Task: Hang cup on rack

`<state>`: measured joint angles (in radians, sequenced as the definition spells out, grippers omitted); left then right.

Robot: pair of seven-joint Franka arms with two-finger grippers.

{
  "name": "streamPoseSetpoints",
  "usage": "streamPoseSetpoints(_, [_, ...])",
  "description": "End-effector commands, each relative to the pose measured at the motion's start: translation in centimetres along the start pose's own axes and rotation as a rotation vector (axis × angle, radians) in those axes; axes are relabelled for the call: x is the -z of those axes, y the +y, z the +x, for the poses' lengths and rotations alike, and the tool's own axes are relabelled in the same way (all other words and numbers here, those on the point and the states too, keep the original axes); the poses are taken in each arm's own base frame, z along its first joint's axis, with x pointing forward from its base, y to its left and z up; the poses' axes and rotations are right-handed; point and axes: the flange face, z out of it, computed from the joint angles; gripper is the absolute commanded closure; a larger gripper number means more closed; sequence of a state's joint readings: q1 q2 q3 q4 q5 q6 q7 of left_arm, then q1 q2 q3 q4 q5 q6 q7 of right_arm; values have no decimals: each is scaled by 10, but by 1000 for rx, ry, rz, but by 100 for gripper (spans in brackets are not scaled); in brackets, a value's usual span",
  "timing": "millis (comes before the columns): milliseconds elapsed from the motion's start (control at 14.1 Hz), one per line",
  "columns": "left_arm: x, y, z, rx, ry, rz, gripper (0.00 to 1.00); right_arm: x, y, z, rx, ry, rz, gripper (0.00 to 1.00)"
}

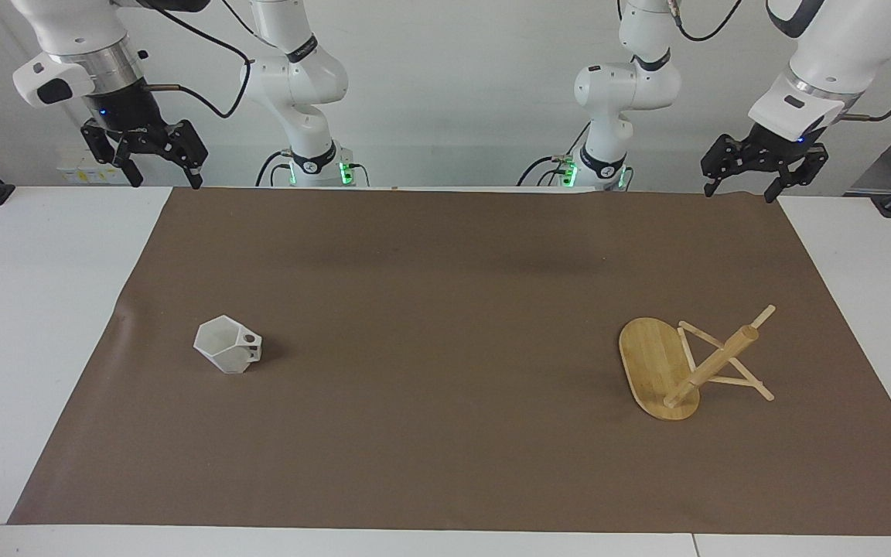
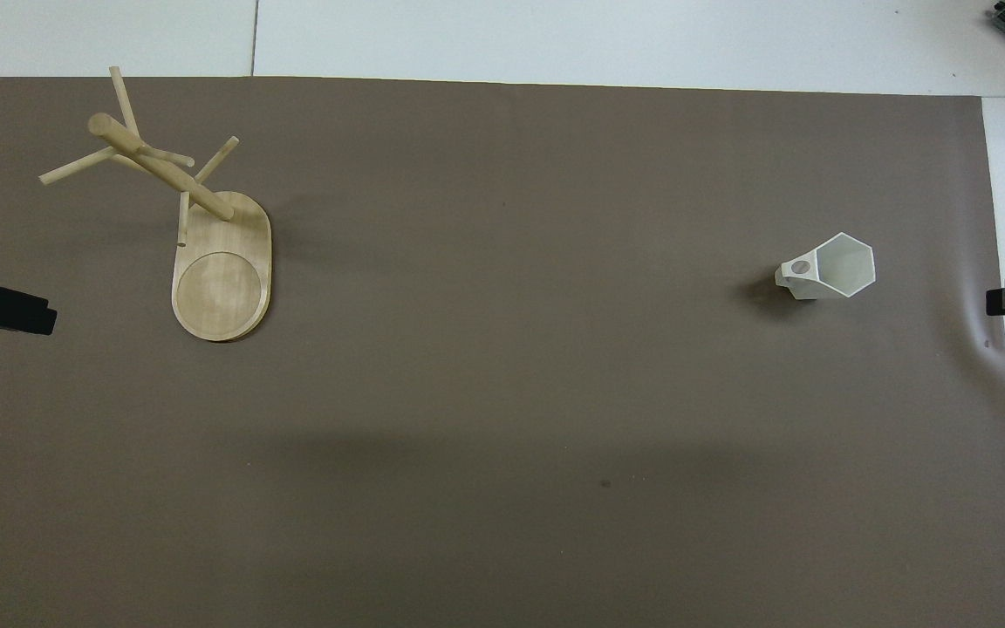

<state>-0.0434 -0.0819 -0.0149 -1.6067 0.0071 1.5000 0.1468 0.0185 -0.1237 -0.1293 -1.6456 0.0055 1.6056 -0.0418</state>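
White faceted mug (image 1: 227, 345) upright on brown mat (image 1: 445, 325), right arm's end; bamboo mug tree (image 1: 693, 367) well apart. Probably light, rigid, slick: best pinched at rim wall. Left gripper (image 1: 747, 182), right gripper (image 1: 158, 172) raised, fingers apart, empty.

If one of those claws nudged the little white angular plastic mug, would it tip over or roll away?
The small white faceted plastic mug probably tips easily: it stands upright on a base narrower than its hexagonal rim. It looks thin-walled, so likely light and quick to slide on the brown mat. Its flat facets and blocky handle should stop it rolling far.
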Motion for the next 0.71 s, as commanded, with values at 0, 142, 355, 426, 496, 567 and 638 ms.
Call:
streamPoseSetpoints(0, [3,1,-5,-4,15,-5,0,-1,-1,-2,22,14,-7,0])
streamPoseSetpoints(142, [3,1,-5,-6,15,-5,0,0,-2,-2,20,14,-4,0])
streamPoseSetpoints(355, [3,1,-5,-6,15,-5,0,0,-2,-2,20,13,-4,0])
streamPoseSetpoints(426, [3,1,-5,-6,15,-5,0,0,-2,-2,20,11,-4,0])
streamPoseSetpoints(496, [3,1,-5,-6,15,-5,0,-1,-2,-3,20,10,-3,0])
streamPoseSetpoints(567, [3,1,-5,-6,15,-5,0,-1,-2,-3,20,7,-3,0])
streamPoseSetpoints(638, [3,1,-5,-6,15,-5,0,-1,-2,-3,20,4,-3,0])
